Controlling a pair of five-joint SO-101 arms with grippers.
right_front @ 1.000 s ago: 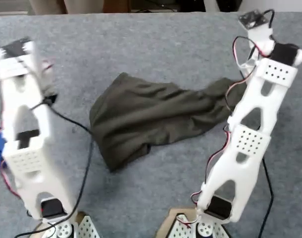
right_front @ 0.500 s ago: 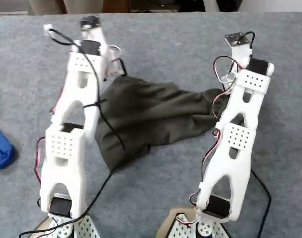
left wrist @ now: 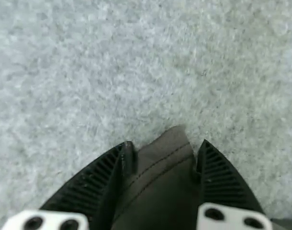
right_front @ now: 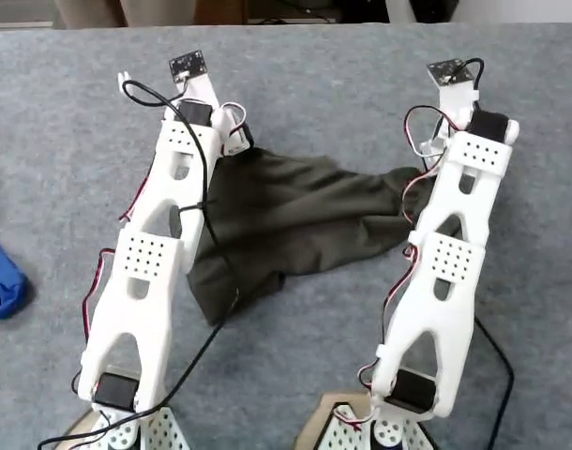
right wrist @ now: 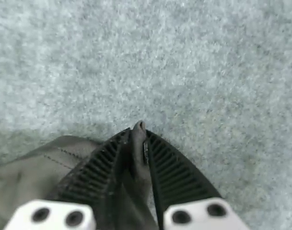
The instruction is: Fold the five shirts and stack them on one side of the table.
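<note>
Standing side by side at six o'clock in the high view, the two white arm bases (right_front: 136,427) sit at the near edge of the grey felt table (right_front: 342,75), and both arms stretch away toward twelve. Out at the nine o'clock edge, well apart from everything else, lies a bunched blue cloth (right_front: 0,281). Between the arms, at the middle of the table, lies the dark olive shirt (right_front: 295,220). It is crumpled and unfolded, spread from nine to three, with a lumpy lobe sagging toward seven. The left arm (right_front: 145,267) crosses the shirt's nine o'clock side, and the right arm (right_front: 459,253) lies over its three o'clock end. Farther out, at the shirt's eleven o'clock corner, the left gripper (left wrist: 165,143) has its black ribbed jaws spread. One jaw stands on each side of the stitched corner, and the cloth lies in the gap without being squeezed. At the shirt's two o'clock end, the right gripper (right wrist: 138,132) has its jaws pressed together on a thin ridge of the fabric. The tip of that ridge pokes out just past the fingertips, with bare grey felt beyond.
</note>
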